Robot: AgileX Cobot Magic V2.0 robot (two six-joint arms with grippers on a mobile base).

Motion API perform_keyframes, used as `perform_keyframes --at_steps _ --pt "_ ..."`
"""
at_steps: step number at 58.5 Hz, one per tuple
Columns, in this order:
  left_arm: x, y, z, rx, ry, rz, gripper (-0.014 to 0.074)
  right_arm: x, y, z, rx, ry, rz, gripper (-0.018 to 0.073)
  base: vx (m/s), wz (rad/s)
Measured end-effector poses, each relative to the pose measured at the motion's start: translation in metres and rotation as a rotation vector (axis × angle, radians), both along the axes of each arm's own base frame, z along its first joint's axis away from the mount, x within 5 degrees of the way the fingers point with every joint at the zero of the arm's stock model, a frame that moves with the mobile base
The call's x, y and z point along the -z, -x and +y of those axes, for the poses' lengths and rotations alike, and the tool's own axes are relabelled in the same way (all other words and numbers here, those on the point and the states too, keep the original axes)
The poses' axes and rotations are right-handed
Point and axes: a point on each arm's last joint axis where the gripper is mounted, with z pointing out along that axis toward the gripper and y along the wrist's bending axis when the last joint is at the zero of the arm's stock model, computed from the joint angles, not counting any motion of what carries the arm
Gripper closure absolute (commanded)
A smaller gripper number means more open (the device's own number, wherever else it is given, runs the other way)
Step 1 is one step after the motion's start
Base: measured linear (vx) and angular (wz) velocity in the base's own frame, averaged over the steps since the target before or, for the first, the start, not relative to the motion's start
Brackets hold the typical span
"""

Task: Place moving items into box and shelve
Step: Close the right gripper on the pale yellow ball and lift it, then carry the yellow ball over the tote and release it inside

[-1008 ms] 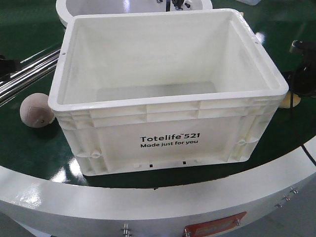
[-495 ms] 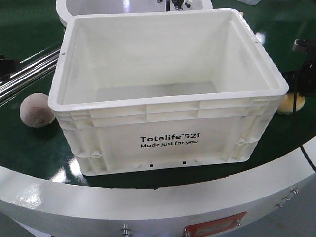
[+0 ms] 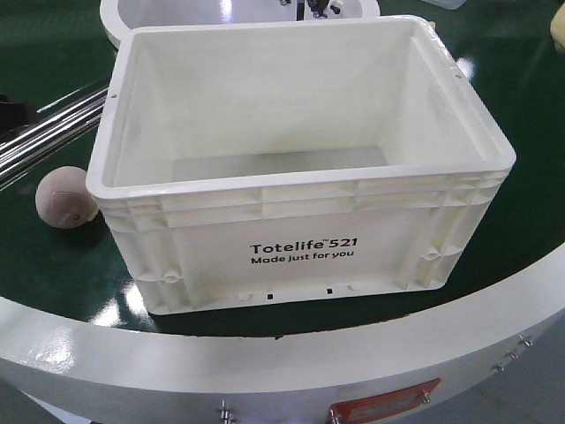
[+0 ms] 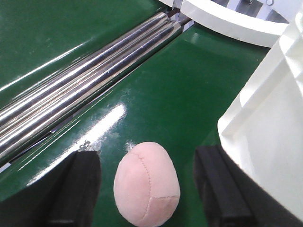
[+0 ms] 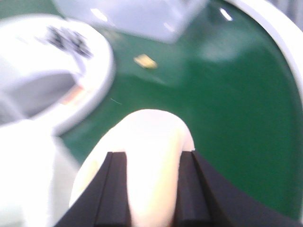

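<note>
The green desk (image 3: 530, 221) carries the white box (image 3: 203, 256), which stands upright near the front edge and is empty: its floor is bare in the front view. So no part of the task is finished yet; both balls have to go in, and the shelving comes after that. No shelf shows in any view.

Chrome rails (image 3: 44, 132) run along the left, and the pinkish-brown ball (image 3: 62, 196) lies on the desk between them and the box, just beside the box's left wall.

The front view shows only part of the left end effector, at the left edge, and it catches the pale yellow ball (image 3: 558, 31) only as a sliver at the top right corner. The wrist views fill that gap. The left one shows the left end effector (image 4: 147, 158) released, its black fingers (image 4: 83, 189) on either side of the pinkish-brown ball with a gap on each side, but still well away from it, so that grasp is not ready yet. The right one, though blurred, shows the right end effector (image 5: 152, 156) clenched on the pale yellow ball, apparently held above the desk and beside the box rather than over it.
</note>
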Motion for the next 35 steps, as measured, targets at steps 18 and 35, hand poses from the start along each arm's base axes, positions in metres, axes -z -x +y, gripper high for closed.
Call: perform_keyframes --at_steps 18,35 --pt "-0.003 -0.002 0.0 0.003 0.003 -0.035 0.0064 -0.004 0.006 0.106 -0.562 -0.029 -0.088 0.0479 0.0 0.0" --pt "-0.011 0.005 0.0 0.003 0.003 -0.068 0.0064 0.027 -0.018 0.126 -0.63 -0.011 -0.002 -0.0017 0.0 0.0"
